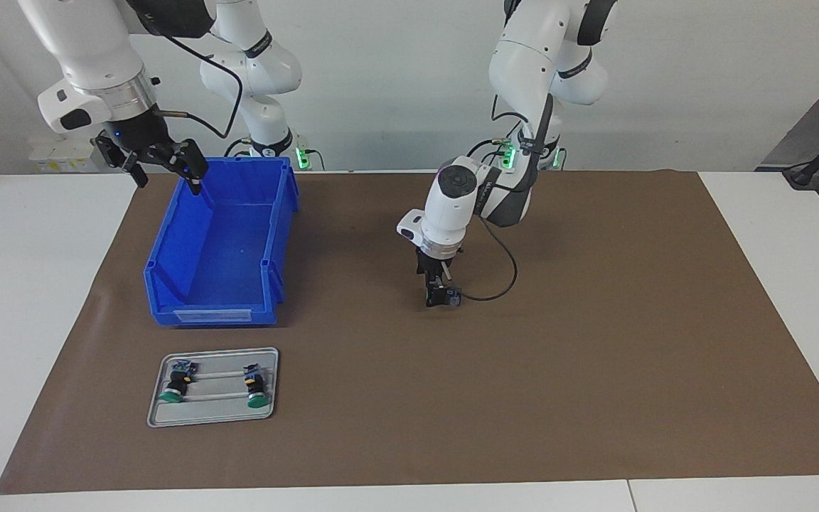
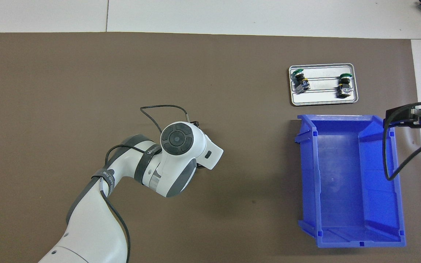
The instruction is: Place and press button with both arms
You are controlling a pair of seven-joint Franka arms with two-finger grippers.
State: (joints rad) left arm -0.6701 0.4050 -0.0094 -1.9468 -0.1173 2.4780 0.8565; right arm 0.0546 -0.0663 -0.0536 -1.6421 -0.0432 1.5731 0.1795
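Note:
My left gripper (image 1: 436,297) points straight down at the middle of the brown mat (image 1: 594,341). It is open at a small dark button (image 1: 453,296) whose bluish end shows beside the fingertips, at mat level. In the overhead view the left wrist (image 2: 177,138) hides this gripper and the button. Two more green-capped buttons (image 1: 176,385) (image 1: 255,388) lie on a grey tray (image 1: 214,363); they also show from overhead (image 2: 300,79) (image 2: 344,86). My right gripper (image 1: 166,165) hangs open and empty in the air over the rim of the blue bin (image 1: 214,313), apart from the buttons.
The blue bin (image 2: 342,182) is empty and stands toward the right arm's end, nearer to the robots than the tray (image 2: 323,96). A black cable (image 1: 502,284) loops from the left wrist down to the mat. White table shows around the mat.

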